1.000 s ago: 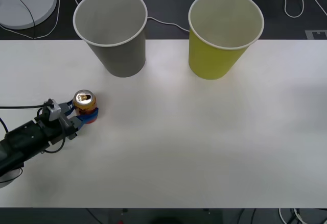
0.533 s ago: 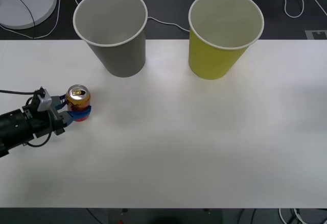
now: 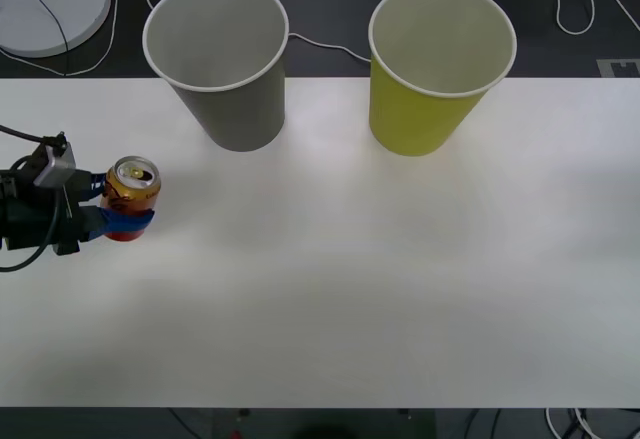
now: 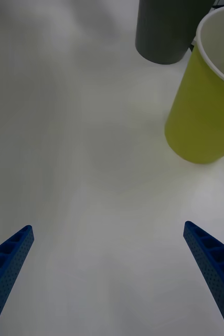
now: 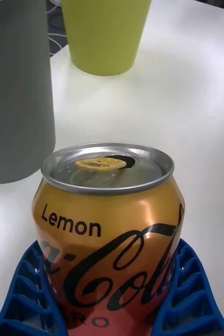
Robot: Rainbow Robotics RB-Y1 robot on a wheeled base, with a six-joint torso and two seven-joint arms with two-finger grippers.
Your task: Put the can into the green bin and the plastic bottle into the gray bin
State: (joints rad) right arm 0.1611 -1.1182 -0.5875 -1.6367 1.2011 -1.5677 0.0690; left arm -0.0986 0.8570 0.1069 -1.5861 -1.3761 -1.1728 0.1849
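Upright and open-mouthed at table's (image 3: 400, 289) far edge, gray bin (image 3: 220, 59) and green bin (image 3: 440, 64) ready for drops; near left edge, can (image 3: 130, 197) upright, clamped low between left gripper (image 3: 112, 217) fingers; right gripper (image 4: 112, 278) spread wide, empty.

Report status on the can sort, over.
Left gripper shut on the can, upright at the table's left edge. Right gripper open over bare table. Green bin and gray bin empty; path unobstructed.
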